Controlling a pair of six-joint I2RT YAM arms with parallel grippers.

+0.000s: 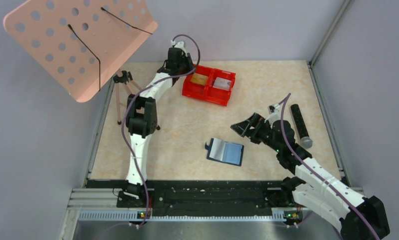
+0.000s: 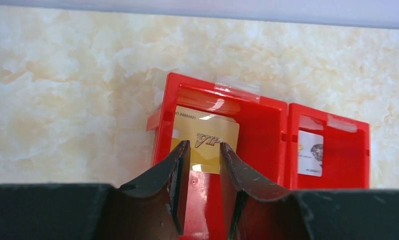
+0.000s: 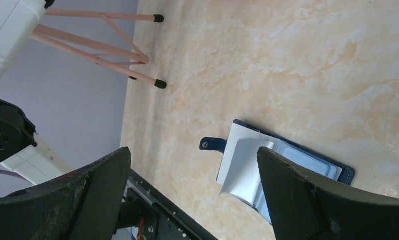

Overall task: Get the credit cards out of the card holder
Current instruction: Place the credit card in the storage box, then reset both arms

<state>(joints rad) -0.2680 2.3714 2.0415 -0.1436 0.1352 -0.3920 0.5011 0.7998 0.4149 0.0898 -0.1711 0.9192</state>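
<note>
A gold card (image 2: 207,134) marked VIP lies in the left compartment of the red tray (image 2: 267,131), and a silver-white card (image 2: 310,152) lies in the right one. My left gripper (image 2: 203,145) hovers just over the gold card with its jaws a little apart and nothing between them. In the top view the gold card (image 1: 199,79) and the silver card (image 1: 221,83) show in the tray (image 1: 207,95), with the left gripper (image 1: 184,70) beside them. The card holder (image 1: 226,151) lies open mid-table. My right gripper (image 1: 241,127) hangs wide open above and right of the card holder (image 3: 247,160), holding nothing.
A pink perforated board (image 1: 77,40) on a tripod (image 1: 122,95) stands at the back left. A black cylinder (image 1: 300,125) lies near the right wall. The tripod legs (image 3: 102,55) show in the right wrist view.
</note>
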